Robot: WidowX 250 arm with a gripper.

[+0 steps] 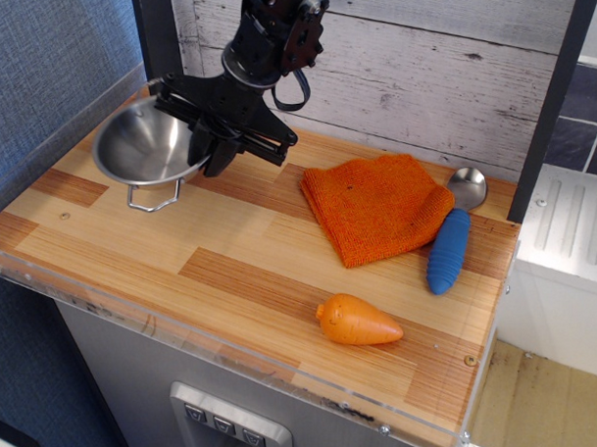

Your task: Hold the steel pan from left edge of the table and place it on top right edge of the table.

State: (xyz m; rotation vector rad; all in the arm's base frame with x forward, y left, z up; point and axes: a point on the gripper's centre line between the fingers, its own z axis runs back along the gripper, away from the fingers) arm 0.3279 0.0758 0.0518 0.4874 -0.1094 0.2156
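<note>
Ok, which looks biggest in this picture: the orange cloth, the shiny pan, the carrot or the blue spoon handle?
1. orange cloth and steel pan: look about alike, can't rank.
2. carrot and blue spoon handle: similar length; the carrot is nearer the camera, so unsure.

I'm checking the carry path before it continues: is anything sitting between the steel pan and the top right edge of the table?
Yes. The steel pan, held by the gripper at its right rim, is at the back left. The orange cloth covers the route rightward, and the spoon lies at the table's back right corner itself.

Arm (277, 28) cut off at top edge; steel pan (144, 146) right rim hidden behind hand (222, 128).
</note>
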